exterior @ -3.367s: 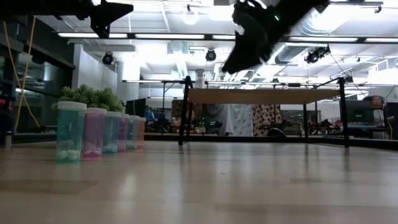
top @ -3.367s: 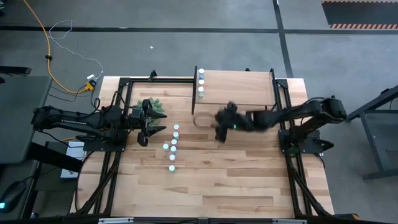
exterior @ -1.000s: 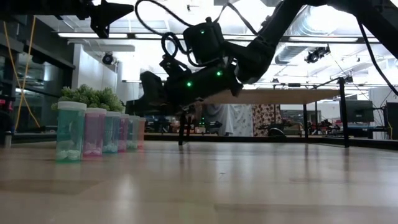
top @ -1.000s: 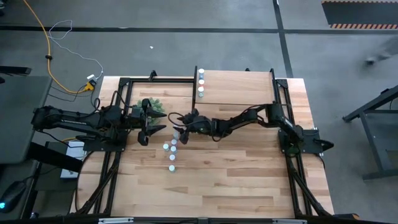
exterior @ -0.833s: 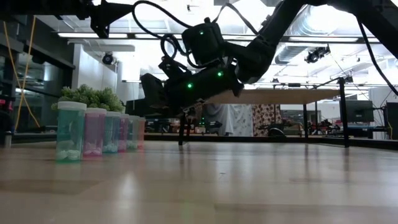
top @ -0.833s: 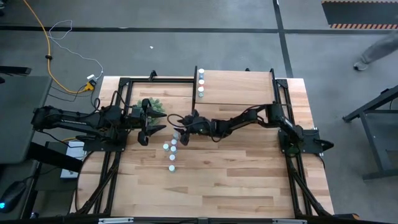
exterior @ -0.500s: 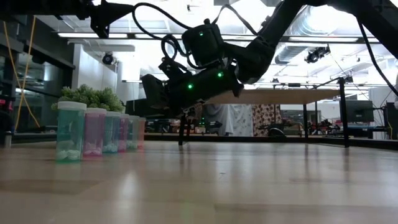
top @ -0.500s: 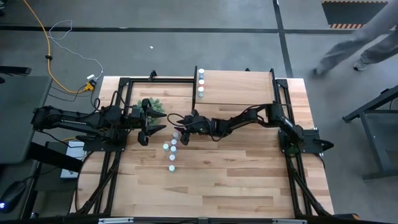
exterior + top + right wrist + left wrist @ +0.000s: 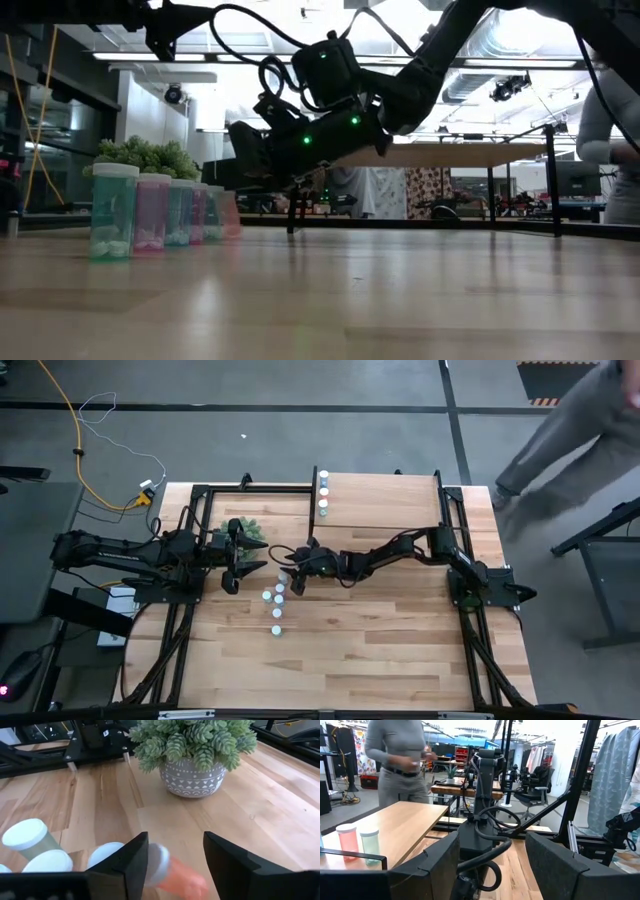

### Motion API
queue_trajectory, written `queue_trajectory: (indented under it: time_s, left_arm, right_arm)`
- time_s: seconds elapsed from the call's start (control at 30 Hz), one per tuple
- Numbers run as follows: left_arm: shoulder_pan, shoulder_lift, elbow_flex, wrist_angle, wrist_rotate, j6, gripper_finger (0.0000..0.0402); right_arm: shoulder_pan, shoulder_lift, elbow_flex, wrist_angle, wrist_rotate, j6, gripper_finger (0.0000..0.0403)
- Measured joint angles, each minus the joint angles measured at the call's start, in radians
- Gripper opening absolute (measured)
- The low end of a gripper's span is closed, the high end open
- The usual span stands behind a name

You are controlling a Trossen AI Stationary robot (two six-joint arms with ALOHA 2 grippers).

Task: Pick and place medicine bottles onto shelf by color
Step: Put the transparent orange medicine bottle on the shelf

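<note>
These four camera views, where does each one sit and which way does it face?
High view: above, looking straight down on the table; both arms show, right claw at the bottle row.
Low view: at tabletop height, looking across; the right arm reaches in from above.
Left wrist view: on the left arm, facing the shelf and a person.
Right wrist view: facing the plant, an orange bottle between its fingers.
Shared: high and low both show the bottle row.
</note>
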Motion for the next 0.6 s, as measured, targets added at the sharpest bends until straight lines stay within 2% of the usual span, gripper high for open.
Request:
queue_trajectory:
  time_s: [0.6]
  left_arm:
    - [0.0,0.0,0.0,0.0,0.0,0.0,0.0216]
  right_arm:
    - [-0.007,0.0,0.0,-0.027,0.001,-0.027,0.0195]
